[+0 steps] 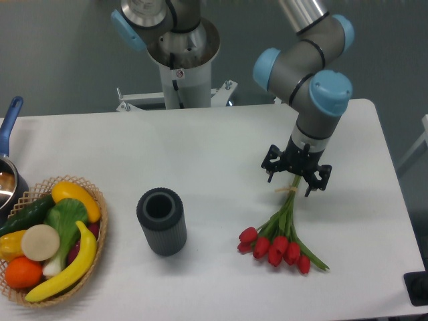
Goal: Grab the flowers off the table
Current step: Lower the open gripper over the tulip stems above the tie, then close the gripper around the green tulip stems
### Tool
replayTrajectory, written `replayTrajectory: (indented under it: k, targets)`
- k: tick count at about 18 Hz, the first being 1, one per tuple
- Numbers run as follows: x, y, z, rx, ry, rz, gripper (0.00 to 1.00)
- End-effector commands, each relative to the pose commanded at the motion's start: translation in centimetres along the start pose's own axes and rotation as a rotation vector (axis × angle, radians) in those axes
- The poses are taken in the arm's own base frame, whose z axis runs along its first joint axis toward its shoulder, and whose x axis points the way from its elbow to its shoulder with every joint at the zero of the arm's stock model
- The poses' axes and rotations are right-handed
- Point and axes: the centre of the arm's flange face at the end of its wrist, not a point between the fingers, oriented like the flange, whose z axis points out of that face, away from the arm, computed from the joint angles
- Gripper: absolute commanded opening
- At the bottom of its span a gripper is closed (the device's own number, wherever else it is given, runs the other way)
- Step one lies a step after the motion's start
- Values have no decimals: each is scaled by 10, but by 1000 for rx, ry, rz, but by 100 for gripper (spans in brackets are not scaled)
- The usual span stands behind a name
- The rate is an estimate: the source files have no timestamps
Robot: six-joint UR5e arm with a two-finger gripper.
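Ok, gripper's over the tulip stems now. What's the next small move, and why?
Probably a short, straight descent, then close. The gripper sits over the stem end of the flowers, near the pale band, while the red heads lie flat on the table. Whether the fingers already straddle the stems cannot be told from this view.

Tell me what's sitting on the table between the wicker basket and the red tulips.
In the fixed camera view, a dark ribbed cylindrical cup stands upright between the wicker basket and the flowers; otherwise only bare white table.

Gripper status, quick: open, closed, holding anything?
Gripper: down over the stem end of the flowers, which lie on the table; the fingers are open.
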Motion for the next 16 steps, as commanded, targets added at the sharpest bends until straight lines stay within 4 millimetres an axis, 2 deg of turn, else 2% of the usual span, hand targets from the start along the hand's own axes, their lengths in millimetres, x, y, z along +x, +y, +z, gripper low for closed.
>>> replayTrajectory:
  k: [3, 5, 16]
  targets:
    - [-4, -2, 11, -4, 10, -2, 100]
    - [-5, -13, 28, -7, 16, 0, 100]
    - [-13, -14, 51, -19, 41, -12, 100]
